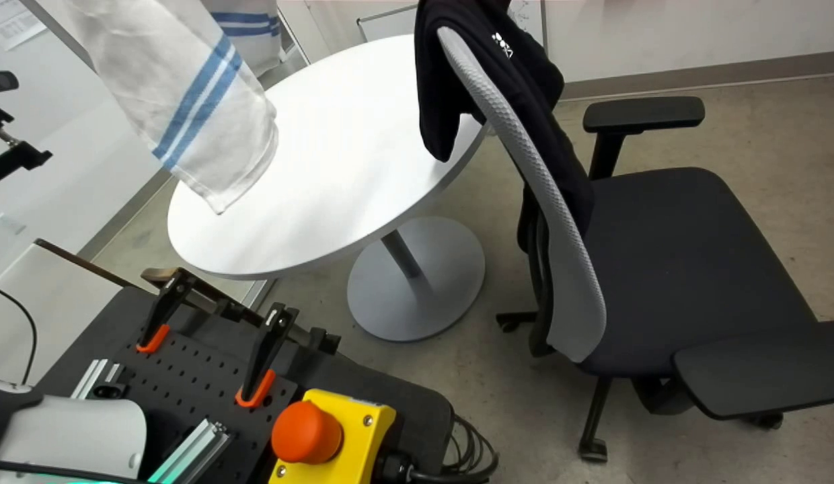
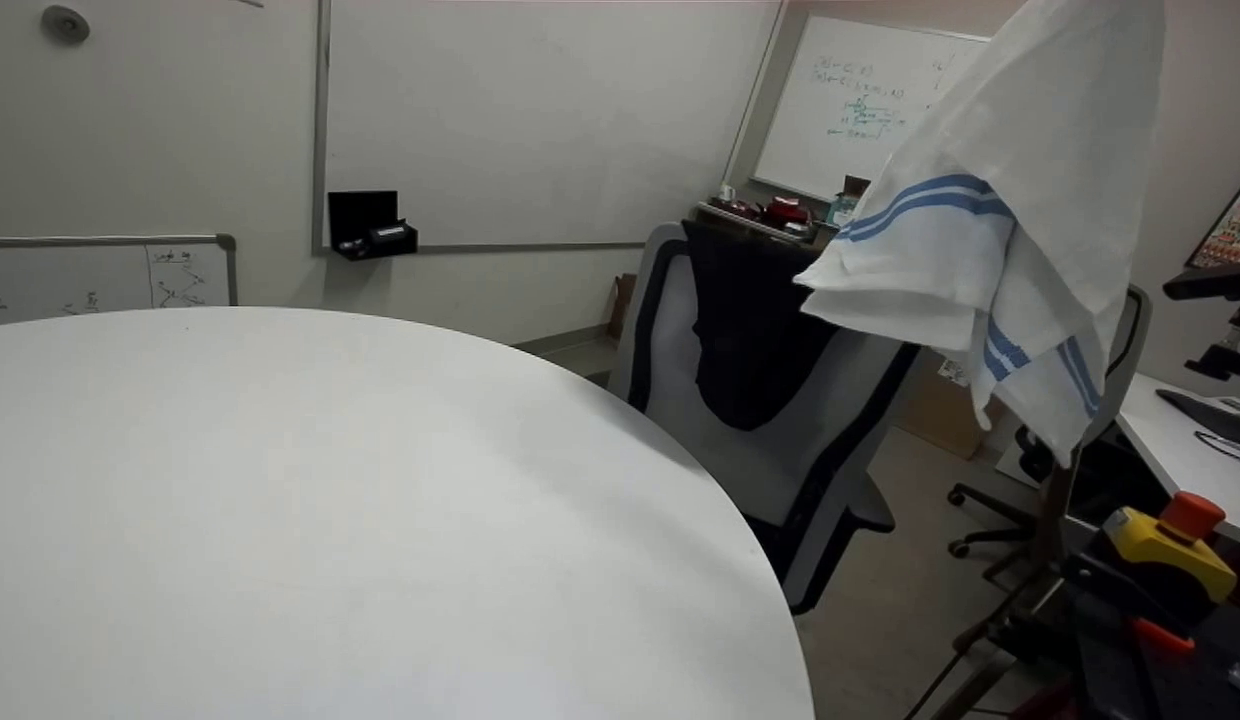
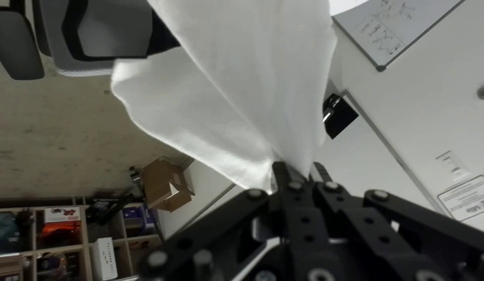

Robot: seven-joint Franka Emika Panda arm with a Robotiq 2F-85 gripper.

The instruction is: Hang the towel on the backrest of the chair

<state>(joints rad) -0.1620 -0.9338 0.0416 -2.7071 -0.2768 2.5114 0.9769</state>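
Observation:
The towel (image 1: 141, 74) is white with blue stripes and hangs down in loose folds in both exterior views (image 2: 1070, 170). My gripper (image 3: 298, 169) is shut on one end of the towel (image 3: 261, 74) in the wrist view. It is above the frame in both exterior views. The chair (image 1: 558, 222) has a grey backrest, with a black garment (image 1: 494, 74) draped over its top. In an exterior view the towel overlaps the right part of the backrest (image 2: 670, 360); I cannot tell whether they touch. In the wrist view the towel partly covers the chair (image 3: 113, 33).
A round white table (image 1: 336, 148) stands beside the chair. A black bench (image 1: 208, 376) with clamps and a yellow emergency-stop box (image 1: 350, 430) is in front. The chair has black armrests (image 1: 646, 114). Another chair (image 2: 1130, 340) stands behind the towel.

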